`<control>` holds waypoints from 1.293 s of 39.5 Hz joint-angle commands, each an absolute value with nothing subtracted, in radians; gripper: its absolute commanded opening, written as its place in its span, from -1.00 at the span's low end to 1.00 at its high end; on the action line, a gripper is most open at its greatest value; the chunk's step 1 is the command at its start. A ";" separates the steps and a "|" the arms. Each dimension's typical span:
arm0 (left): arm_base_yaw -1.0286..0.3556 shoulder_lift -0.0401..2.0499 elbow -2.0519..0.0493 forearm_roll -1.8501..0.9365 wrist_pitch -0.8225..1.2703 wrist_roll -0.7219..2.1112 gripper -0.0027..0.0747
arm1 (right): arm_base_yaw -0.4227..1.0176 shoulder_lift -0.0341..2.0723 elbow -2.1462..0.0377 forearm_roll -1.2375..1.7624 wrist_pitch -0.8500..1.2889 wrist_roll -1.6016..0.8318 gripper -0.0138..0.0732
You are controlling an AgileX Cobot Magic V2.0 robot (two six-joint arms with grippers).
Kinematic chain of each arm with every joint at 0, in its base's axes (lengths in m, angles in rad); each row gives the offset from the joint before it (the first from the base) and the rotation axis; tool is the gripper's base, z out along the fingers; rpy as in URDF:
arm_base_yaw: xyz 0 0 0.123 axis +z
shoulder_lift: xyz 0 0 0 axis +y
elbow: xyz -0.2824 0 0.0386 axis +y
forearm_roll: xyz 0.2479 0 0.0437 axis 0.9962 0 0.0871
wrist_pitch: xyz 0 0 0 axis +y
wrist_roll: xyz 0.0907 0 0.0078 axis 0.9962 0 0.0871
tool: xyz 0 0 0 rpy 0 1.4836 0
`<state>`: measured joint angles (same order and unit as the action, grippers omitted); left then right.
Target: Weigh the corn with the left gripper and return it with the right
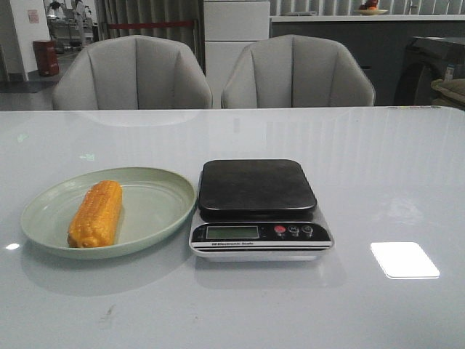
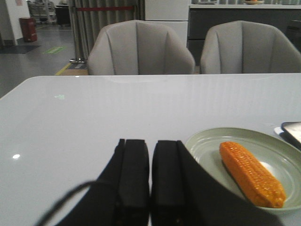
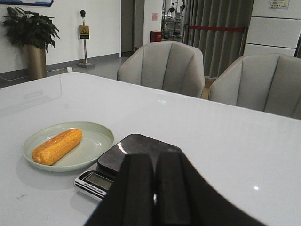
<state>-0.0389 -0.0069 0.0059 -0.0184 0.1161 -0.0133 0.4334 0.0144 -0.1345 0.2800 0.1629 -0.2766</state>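
I see the stubby orange-yellow corn cob [image 1: 96, 214] lying in the pale green round plate [image 1: 156, 211] on the glossy white surface [image 1: 378, 174], just left of the black-topped digital scale [image 1: 257, 187]. My left end effector [image 2: 150, 181] and right end effector [image 3: 154, 188] both sit pinched together, holding nothing.

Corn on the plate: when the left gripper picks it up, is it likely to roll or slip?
The corn is a round cob lying on its side, so a nudge would probably roll it across the shallow plate. Its bumpy kernels likely give the fingers grip. It looks stiff, unlikely to sag.
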 commanded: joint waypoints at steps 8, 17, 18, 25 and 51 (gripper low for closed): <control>-0.009 -0.028 0.039 -0.017 0.016 -0.015 -0.64 | 0.430 0.025 -0.160 0.272 0.095 -0.289 -0.31; -0.009 -0.028 0.039 -0.017 0.017 -0.015 -0.64 | 0.430 0.025 -0.160 0.272 0.095 -0.289 -0.31; -0.009 -0.028 0.039 -0.017 0.017 -0.015 -0.64 | 0.430 0.025 -0.160 0.272 0.095 -0.289 -0.31; -0.009 -0.028 0.039 -0.017 0.017 -0.015 -0.64 | 0.430 0.025 -0.160 0.272 0.095 -0.289 -0.31; -0.009 -0.028 0.039 -0.017 0.017 -0.015 -0.64 | 0.430 0.025 -0.160 0.272 0.095 -0.289 -0.31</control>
<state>-0.0080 -0.0069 0.0059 -0.0184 0.0885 -0.0133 0.4334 0.0144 -0.1345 0.2800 0.1629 -0.2766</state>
